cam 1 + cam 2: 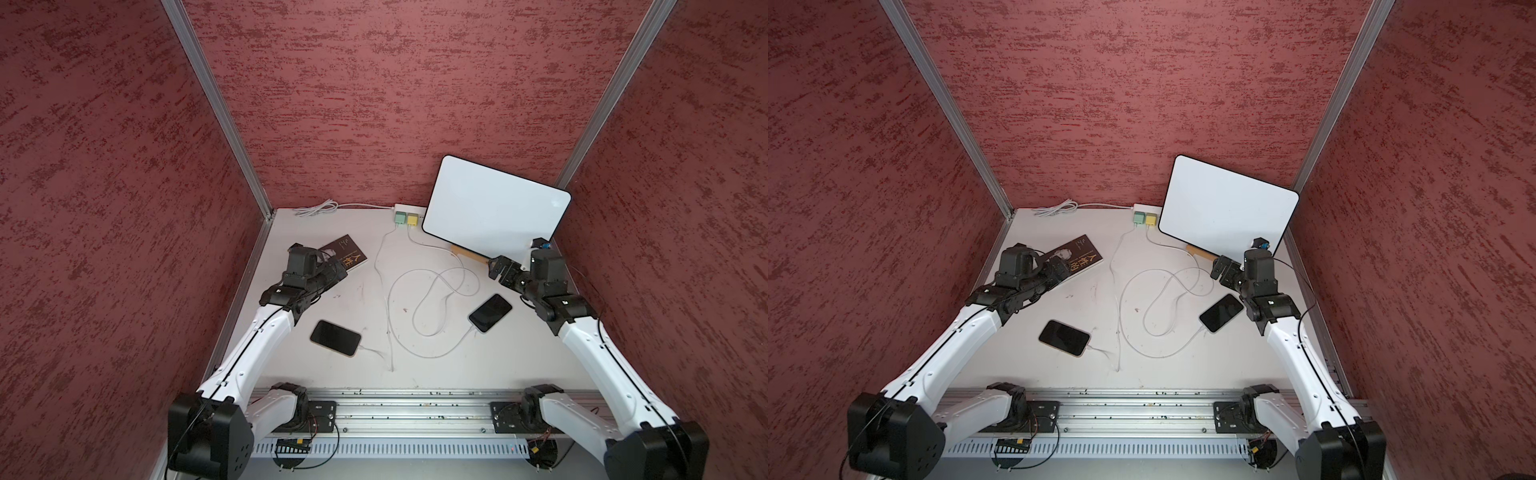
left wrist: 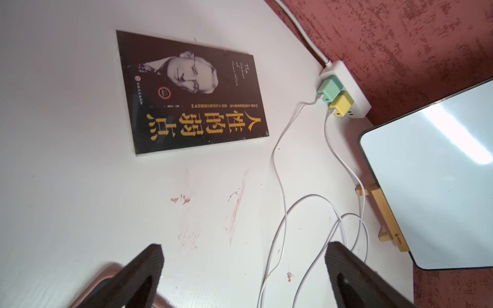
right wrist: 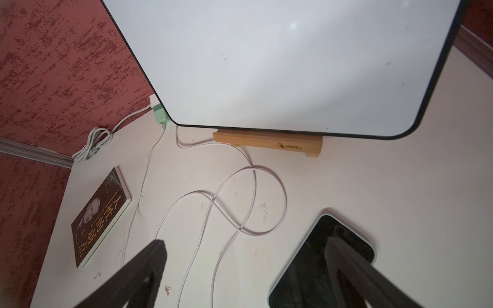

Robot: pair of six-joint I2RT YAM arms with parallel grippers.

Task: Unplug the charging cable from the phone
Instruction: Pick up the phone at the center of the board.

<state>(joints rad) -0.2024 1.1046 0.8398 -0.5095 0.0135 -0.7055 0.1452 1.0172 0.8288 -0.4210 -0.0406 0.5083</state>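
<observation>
We've got a white table (image 1: 498,370) walled in red on three sides, so the arms can only swing inward. The whiteboard (image 1: 494,208) leans on a wooden stand (image 3: 266,144) at the back, near the right gripper (image 3: 246,241); we'd guess a careless lift could tip it. That one and the left gripper (image 2: 244,248) both hang spread wide, holding nothing. The book (image 2: 192,90) lies flat just ahead of the left one. The left phone (image 1: 335,337) and right phone (image 1: 490,312) each lie face up with a white cable plugged in; we can't tell which is meant. The right cable (image 1: 432,356) loops over itself mid-table and the left cable (image 1: 388,299) runs close by. A finger may snag a loop, or an unbraced phone may slide with the pull. Bare room lies toward the front rail.
</observation>
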